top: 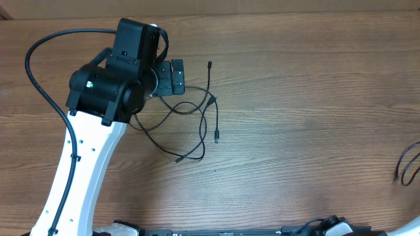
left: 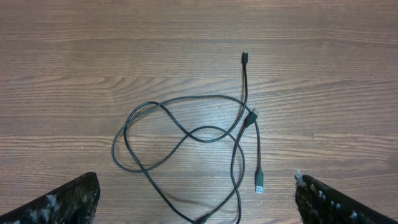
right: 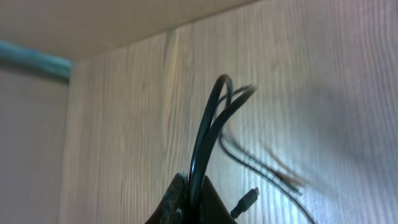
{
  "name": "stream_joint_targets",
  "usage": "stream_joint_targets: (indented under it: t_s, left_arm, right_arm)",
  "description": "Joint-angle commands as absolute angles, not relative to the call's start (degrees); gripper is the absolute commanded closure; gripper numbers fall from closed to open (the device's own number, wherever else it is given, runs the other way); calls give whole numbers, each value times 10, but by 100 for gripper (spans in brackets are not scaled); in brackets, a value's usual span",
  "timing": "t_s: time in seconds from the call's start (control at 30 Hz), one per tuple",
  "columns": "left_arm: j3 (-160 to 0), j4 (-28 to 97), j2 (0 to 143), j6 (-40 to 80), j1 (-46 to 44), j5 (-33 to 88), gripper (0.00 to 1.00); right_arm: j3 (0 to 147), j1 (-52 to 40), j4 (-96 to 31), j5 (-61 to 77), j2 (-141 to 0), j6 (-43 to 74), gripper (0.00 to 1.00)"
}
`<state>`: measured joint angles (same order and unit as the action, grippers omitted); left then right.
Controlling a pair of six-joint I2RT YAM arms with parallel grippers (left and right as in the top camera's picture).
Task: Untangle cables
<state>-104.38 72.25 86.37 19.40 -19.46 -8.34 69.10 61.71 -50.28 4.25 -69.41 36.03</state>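
Observation:
A loose tangle of thin black cables (top: pixel 197 115) lies on the wooden table just right of my left arm. In the left wrist view the cables (left: pixel 186 134) form crossing loops, with plugs at the top (left: pixel 245 56), the middle (left: pixel 252 116) and the lower right (left: pixel 259 185). My left gripper (top: pixel 176 77) hangs above the tangle, its fingers wide open and empty on either side of it (left: pixel 195 182). My right gripper (right: pixel 193 186) is shut on a doubled loop of black cable (right: pixel 208 127). A small plug (right: pixel 245 202) lies beside it. That cable shows at the overhead view's right edge (top: pixel 408 164).
The thick black cable wired to my left arm (top: pixel 39 78) arcs over the table's left side. The table's far edge (top: pixel 262 13) runs along the top. Arm bases (top: pixel 328 227) sit at the front edge.

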Motion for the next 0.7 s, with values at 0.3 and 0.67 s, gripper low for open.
stream_joint_targets:
  t_s: [0.3,0.67]
  left_arm:
    - [-1050,722,862,202,-194,-79,0]
    - [-1050,722,862,202,-194,-79,0]
  right_arm:
    - [697,680,-506,66,-807,403,0]
    - [698,680,-500,263,-804,258,0]
